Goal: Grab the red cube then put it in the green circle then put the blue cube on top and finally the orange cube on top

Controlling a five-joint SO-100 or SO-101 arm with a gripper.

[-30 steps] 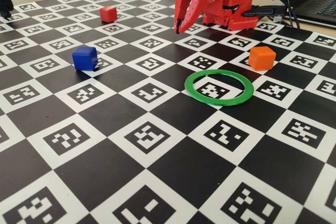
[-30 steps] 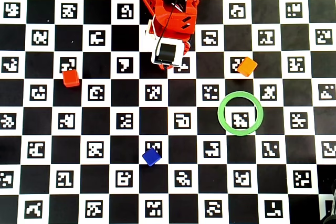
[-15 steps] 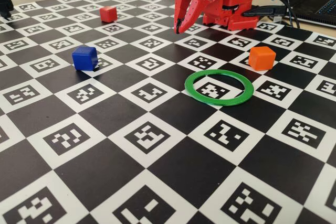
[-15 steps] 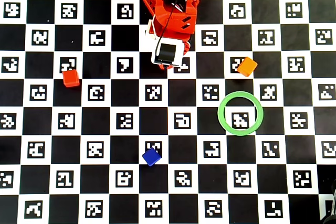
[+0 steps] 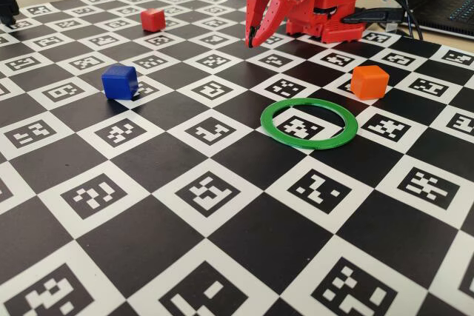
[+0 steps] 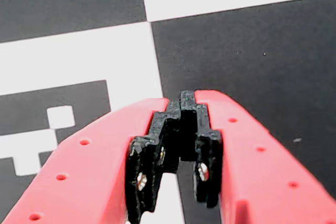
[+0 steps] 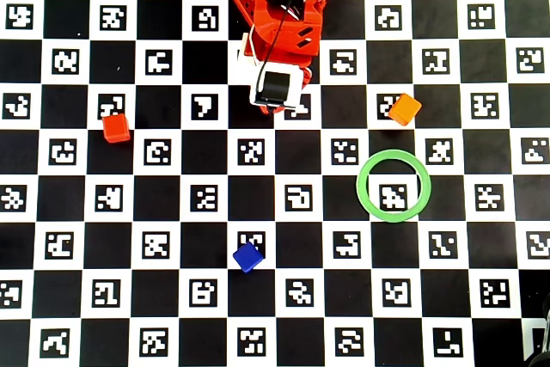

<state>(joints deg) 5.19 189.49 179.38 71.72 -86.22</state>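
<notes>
- Foreground, fixed view: checkerboard mat of black squares and white squares printed with coded markers; nothing rests on its near rows.
- Middle ground: green circle lies flat and hollow, with no cube inside. Blue cube sits well to its left, orange cube just behind it to the right.
- Gripper hangs tip-down near the arm's base. In the wrist view its jaws are closed together and hold nothing.
- Change over the last second: almost none. The cubes and circle lie where they did; the overhead view shows the gripper shifted only slightly.
- Judgement: the task is at its start, and the reach for the first cube is yet to come.
- Far left: red cube, well apart from the gripper; in the overhead view it lies at mid-left.
- Background: cables and dark equipment behind the arm, on a pale table edge.
</notes>
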